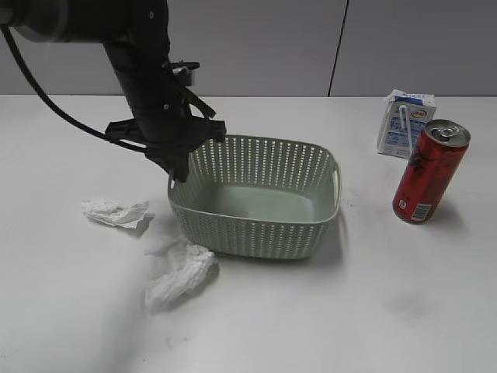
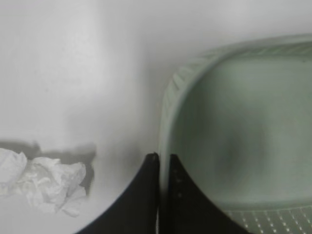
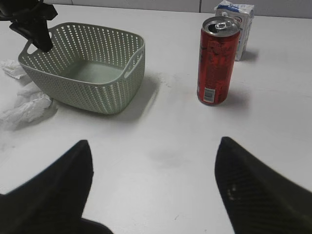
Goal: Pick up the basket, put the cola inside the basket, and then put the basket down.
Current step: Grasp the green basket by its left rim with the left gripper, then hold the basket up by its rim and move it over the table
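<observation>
A: In the exterior view we see the left hand (image 1: 180,159) come down on the left end of the basket (image 1: 260,198), which sits on the white tabletop (image 1: 311,311). How its fingers stand we cannot tell from here. The cola (image 1: 429,172) stands upright well to the right of the basket, with a blue-and-white carton (image 1: 405,123) just behind it. Two crumpled tissues (image 1: 180,273) lie on the tabletop left of and in front of the basket.

B: The left wrist view fills that gap for us. The left hand (image 2: 162,163) has its two dark fingers (image 2: 146,190) pressed almost together with the basket (image 2: 234,141) rim between them, one outside the wall and one inside. One tissue (image 2: 44,183) shows at lower left. We see no cola here.

A: The right wrist view gives us the other arm, which the exterior view does not show. The right hand (image 3: 153,165) is spread wide, holding nothing, above bare tabletop (image 3: 170,156). Ahead of it the cola (image 3: 217,61) stands upright, the carton (image 3: 239,22) behind it.

B: And the basket (image 3: 90,68) sits at upper left with nothing inside it, the left hand (image 3: 36,31) at its far corner.
</observation>
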Robot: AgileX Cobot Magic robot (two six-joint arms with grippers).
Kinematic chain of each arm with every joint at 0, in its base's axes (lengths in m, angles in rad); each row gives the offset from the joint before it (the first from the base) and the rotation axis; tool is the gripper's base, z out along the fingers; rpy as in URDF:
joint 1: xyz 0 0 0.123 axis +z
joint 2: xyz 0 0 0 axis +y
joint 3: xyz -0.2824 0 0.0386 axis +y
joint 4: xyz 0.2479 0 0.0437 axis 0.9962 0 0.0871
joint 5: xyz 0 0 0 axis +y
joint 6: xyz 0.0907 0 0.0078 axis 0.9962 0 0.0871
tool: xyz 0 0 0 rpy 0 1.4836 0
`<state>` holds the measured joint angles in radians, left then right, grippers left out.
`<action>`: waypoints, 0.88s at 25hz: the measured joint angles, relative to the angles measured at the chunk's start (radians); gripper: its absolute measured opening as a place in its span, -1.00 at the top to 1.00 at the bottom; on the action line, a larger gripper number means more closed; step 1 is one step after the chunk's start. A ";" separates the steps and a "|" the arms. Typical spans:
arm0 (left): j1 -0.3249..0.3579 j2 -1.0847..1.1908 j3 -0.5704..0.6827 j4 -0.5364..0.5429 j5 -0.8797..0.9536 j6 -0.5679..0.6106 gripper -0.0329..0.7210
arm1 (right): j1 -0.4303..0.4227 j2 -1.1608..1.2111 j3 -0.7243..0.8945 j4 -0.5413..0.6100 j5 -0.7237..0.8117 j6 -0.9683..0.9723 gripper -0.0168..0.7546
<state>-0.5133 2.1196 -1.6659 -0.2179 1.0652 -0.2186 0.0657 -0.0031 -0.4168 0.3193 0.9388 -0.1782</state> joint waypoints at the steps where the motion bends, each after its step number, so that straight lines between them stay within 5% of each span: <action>1: 0.000 0.000 0.000 0.000 0.008 -0.005 0.92 | 0.000 0.000 0.000 0.000 0.000 0.000 -0.57; 14: -0.014 -0.168 0.000 0.017 0.106 -0.063 0.92 | 0.000 0.006 -0.021 -0.045 0.002 0.094 -0.57; 22: -0.025 -0.185 0.000 0.019 0.104 -0.068 0.92 | 0.000 0.353 -0.231 -0.129 0.040 0.189 -0.57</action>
<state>-0.5384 1.9348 -1.6659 -0.1989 1.1691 -0.2861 0.0657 0.3499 -0.6476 0.1904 0.9791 0.0106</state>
